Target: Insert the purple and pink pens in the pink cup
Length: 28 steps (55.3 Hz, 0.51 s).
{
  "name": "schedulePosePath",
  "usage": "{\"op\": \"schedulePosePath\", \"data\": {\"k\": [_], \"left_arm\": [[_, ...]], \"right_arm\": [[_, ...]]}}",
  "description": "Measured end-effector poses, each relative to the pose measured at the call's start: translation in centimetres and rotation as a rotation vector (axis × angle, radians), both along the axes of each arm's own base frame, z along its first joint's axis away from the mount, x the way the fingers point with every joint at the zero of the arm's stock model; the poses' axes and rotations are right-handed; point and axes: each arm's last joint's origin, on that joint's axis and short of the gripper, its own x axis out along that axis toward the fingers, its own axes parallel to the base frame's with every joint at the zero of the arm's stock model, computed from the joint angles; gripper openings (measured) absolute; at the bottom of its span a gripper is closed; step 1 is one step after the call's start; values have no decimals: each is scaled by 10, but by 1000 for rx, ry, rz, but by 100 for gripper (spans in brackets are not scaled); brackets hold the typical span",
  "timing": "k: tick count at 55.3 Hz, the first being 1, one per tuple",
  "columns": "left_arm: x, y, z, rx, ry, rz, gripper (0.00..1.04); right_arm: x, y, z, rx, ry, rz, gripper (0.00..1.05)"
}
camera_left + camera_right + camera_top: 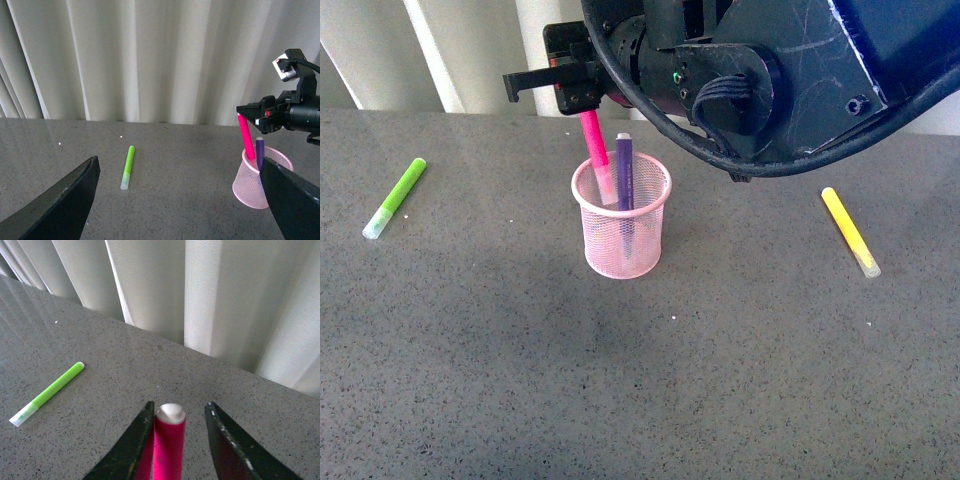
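Right gripper (582, 98), top centre of the front view, parted with a gap beside the pink pen (595, 155) leaning in the pink mesh cup (621, 243) by the upright purple pen (624, 172); light, stiff, slick plastic, best pinched mid-barrel; left gripper (175, 200) wide open, empty.

You're getting even, soft daylight; the table (470, 380) is glaring faintly near the curtain (150, 60), shadows staying weak, focus sharp.
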Motion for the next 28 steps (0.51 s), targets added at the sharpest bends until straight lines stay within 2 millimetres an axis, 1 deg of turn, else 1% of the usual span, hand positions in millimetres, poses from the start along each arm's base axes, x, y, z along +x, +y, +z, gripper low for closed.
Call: {"op": "schedulePosePath", "data": {"k": [8,10,13,21,23,28], "left_arm": [[0,0,0,0,0,0,98],[0,0,0,0,0,0,98],[0,0,0,0,0,0,98],[0,0,0,0,0,0,98],[0,0,0,0,0,0,98],[0,0,0,0,0,0,98]], "right_arm": [[1,-1,0,3,2,-2,61],[1,-2,0,3,2,-4,68],[1,-3,-1,4,1,-6,75],[1,-10,-4,16,11,-23,98],[0,-12,-3,20,12,-29,100],[-2,-22,4,33,-3,-50,97]]}}
